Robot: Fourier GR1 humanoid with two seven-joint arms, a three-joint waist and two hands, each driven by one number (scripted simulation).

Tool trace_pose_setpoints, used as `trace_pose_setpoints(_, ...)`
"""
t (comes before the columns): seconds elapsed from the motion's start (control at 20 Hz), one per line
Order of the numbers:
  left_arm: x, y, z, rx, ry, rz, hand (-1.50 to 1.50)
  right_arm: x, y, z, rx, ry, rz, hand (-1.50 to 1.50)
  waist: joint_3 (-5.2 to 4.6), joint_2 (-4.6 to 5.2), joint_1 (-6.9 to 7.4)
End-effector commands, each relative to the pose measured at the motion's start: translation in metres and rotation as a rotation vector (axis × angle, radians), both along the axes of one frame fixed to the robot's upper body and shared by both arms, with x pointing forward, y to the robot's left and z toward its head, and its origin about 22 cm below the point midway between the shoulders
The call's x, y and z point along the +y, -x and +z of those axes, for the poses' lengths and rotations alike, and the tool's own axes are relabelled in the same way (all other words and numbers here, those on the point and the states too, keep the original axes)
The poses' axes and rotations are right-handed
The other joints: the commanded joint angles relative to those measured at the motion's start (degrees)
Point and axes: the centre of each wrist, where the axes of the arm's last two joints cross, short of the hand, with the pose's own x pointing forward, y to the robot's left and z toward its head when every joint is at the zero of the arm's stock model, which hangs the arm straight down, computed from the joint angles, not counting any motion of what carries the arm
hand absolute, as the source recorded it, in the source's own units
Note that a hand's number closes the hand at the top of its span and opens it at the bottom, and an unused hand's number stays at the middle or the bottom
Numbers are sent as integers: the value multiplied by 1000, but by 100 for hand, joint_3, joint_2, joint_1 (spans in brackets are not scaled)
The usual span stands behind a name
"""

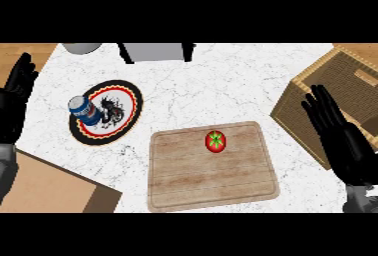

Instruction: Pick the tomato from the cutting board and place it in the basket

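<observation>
A red tomato (215,141) with a green stem star lies on the upper middle of the wooden cutting board (214,175). The wicker basket (295,107) stands at the right edge of the counter. My right hand (342,135) is open, fingers straight, in front of the basket's near side and to the right of the board, apart from the tomato. My left hand (15,97) rests open at the far left edge, fingers up.
A blue and white can (84,110) stands on a round patterned plate (122,107) left of the board. A grey object (156,51) and a pale round one (81,47) sit at the counter's back. A brown box (52,190) fills the lower left.
</observation>
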Motion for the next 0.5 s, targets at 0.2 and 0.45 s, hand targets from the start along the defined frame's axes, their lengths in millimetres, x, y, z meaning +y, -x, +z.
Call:
trace_pose_setpoints(0.2, -49, -6, -20, 121, 63, -156, 0, 71, -31, -1, -111, -343, 537, 150, -206, 590, 677)
trace_pose_setpoints(0.45, -69, 10, -67, 294, 140, -184, 0, 120, -23, 23, -535, -615, 876, -150, -234, 470, 482)
